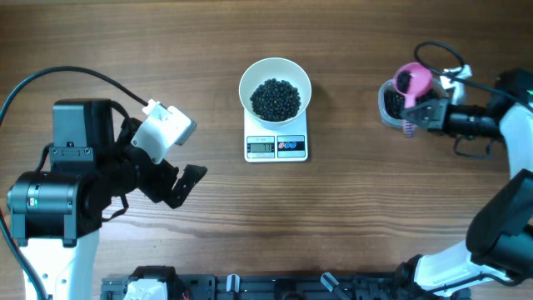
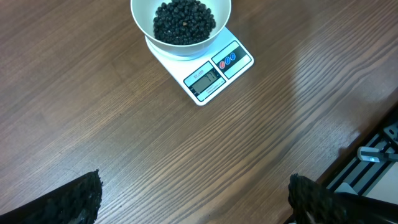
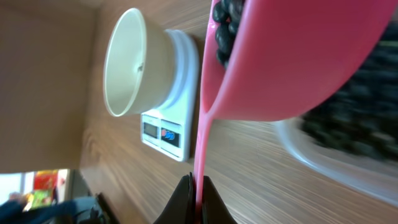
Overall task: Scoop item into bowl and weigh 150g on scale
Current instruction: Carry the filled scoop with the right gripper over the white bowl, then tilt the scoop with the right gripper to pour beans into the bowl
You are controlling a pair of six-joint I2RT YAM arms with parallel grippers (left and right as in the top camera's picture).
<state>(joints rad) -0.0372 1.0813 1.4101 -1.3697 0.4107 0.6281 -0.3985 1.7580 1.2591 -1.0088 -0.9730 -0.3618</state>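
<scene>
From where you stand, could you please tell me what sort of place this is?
Probably a robotics lab bench, not a kitchen: a left robot arm and a right robot arm flank a wooden table, where a bowl of black beans sits on a small scale.

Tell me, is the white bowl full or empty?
Partly full: the bowl holds a heap of black beans, with bare white wall showing around it.

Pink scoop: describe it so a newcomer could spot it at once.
On the brown wooden table, go to the right end, away from the round white bowl on the white scale. There the shut right claw holds a pink plastic scoop over the clear plastic tub of black beans; it is the only bright pink thing there.
</scene>
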